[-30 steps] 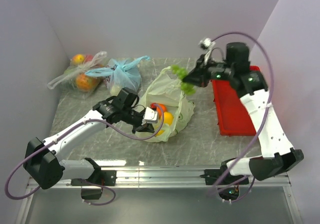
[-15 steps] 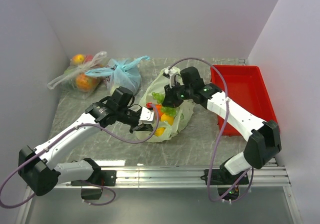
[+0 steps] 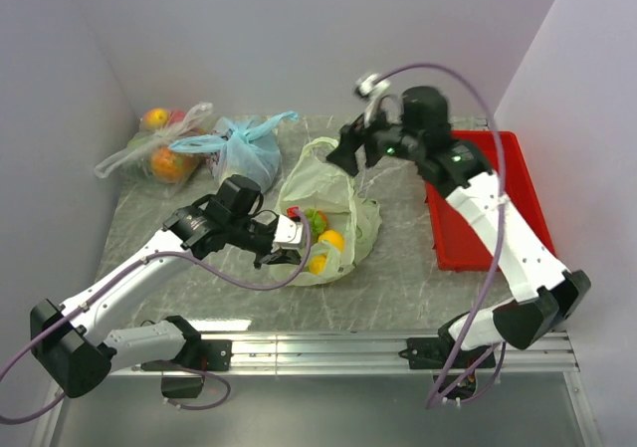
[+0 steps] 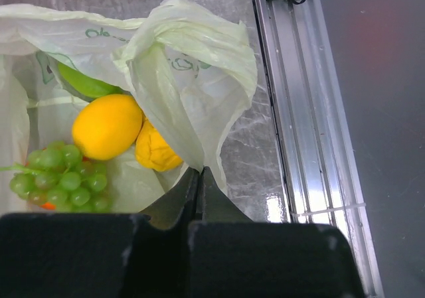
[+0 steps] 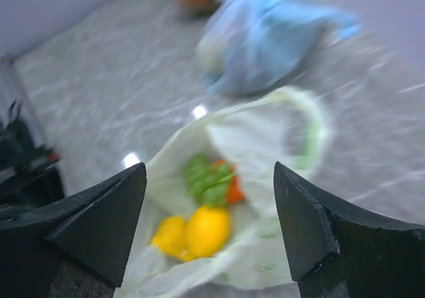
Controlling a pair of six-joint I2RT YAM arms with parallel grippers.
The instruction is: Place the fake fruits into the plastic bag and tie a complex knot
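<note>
The pale green plastic bag [image 3: 364, 224] lies open mid-table. Inside it are a green grape bunch [image 3: 317, 219], a yellow-orange round fruit [image 3: 333, 239] and a second one [image 3: 318, 263]. The left wrist view shows the grapes [image 4: 56, 178] and both yellow fruits [image 4: 106, 127] [image 4: 156, 150] through the bag's mouth [image 4: 192, 66]. An orange ball [image 5: 234, 190] peeks from behind the grapes [image 5: 209, 178]. My left gripper [image 3: 290, 248] is shut on the bag's near rim [image 4: 199, 172]. Above the bag's far handle hangs my right gripper [image 3: 348, 154], open and empty [image 5: 209, 168].
A red tray [image 3: 478, 213] sits at the right under the right arm. A light blue knotted bag [image 3: 244, 150] and a clear bag of wrapped fruit [image 3: 159, 150] stand at the back left. An aluminium rail [image 3: 328, 347] runs along the near edge.
My right gripper carried the grape bunch over the bag, opened and rose away; the grapes now lie in the bag. My left gripper has kept its hold on the rim.
</note>
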